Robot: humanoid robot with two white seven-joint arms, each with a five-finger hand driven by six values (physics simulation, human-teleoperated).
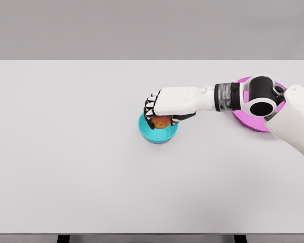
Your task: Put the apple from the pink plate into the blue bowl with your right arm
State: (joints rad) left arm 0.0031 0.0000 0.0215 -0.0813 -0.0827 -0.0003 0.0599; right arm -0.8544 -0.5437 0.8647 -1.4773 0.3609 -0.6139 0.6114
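Observation:
The blue bowl (157,134) sits near the middle of the white table. An orange-red apple (162,122) is over the bowl's inside, held under my right hand (159,114), whose fingers curl around it. My right arm reaches in from the right edge, passing over the pink plate (249,120), which is partly hidden by the elbow joint. Whether the apple touches the bowl's bottom I cannot tell. My left arm does not show.
The white table (81,152) fills most of the view, with its front edge at the bottom and a grey wall behind. Two dark table legs show below the front edge.

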